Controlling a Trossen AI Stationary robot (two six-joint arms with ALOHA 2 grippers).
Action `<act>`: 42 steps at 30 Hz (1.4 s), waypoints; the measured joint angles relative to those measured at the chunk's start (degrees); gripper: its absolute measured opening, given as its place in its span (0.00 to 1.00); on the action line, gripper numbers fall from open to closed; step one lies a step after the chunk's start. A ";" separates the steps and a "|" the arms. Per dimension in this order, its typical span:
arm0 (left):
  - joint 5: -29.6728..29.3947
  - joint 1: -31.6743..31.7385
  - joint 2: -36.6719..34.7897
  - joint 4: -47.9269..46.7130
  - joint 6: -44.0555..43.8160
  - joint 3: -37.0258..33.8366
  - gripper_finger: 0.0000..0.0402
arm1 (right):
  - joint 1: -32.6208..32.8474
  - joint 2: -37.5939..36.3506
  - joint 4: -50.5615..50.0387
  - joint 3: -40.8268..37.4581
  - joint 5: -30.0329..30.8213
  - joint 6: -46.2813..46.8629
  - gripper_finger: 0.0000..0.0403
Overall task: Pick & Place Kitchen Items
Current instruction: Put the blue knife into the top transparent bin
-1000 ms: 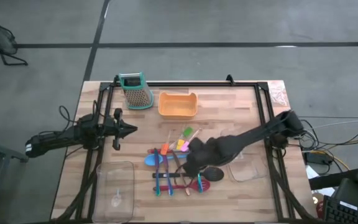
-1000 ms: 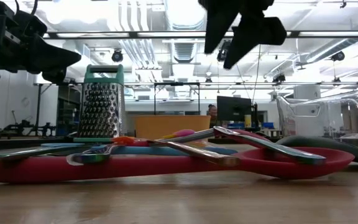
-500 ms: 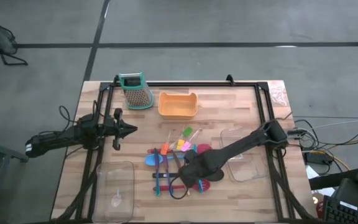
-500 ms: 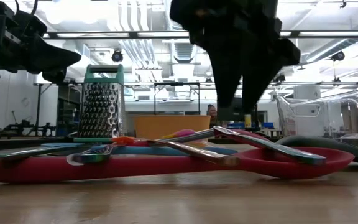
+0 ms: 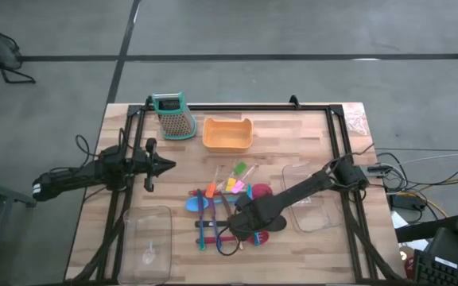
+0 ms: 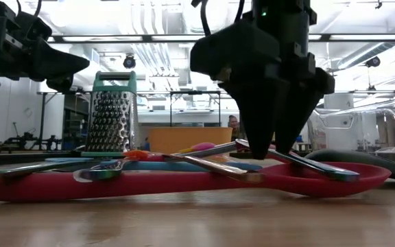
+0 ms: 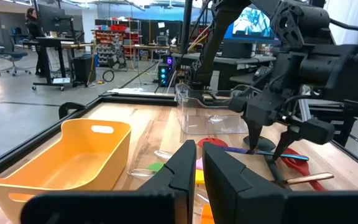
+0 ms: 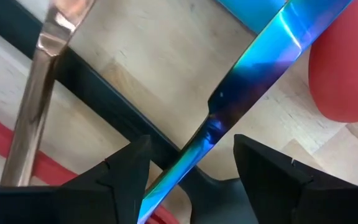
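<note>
R claw point(image 6: 271, 152) now lower — fingers straddling iridescent blue knife point(image 8: 253, 74), L idle

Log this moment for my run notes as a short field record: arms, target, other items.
right gripper: open, lowered over the utensil pile, fingers straddling a shiny knife
left gripper: shut, waiting at the table's left side, above the surface
utensils: heaped at table centre, red spoon at the bottom
grater: upright, far left corner
orange tray: beside the grater
step: knife not yet gripped
</note>
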 joint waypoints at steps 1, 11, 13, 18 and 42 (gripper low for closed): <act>0.02 -0.02 0.00 0.00 0.01 0.00 0.09 | -0.04 0.02 0.00 -0.04 0.00 -0.14 0.54; 0.01 -0.01 0.00 0.00 0.00 0.00 0.09 | -0.20 0.02 0.46 -0.76 0.48 -0.66 0.42; 0.01 -0.02 0.00 0.00 0.00 0.00 0.09 | -0.22 0.02 0.60 -1.03 0.50 -0.68 0.39; 0.02 -0.02 0.00 0.00 -0.01 0.00 0.09 | -0.26 0.02 1.53 -2.12 0.48 -0.76 0.31; 0.02 -0.02 0.00 0.00 0.01 0.00 0.09 | -0.42 -0.17 2.18 -2.51 0.51 -4.03 0.03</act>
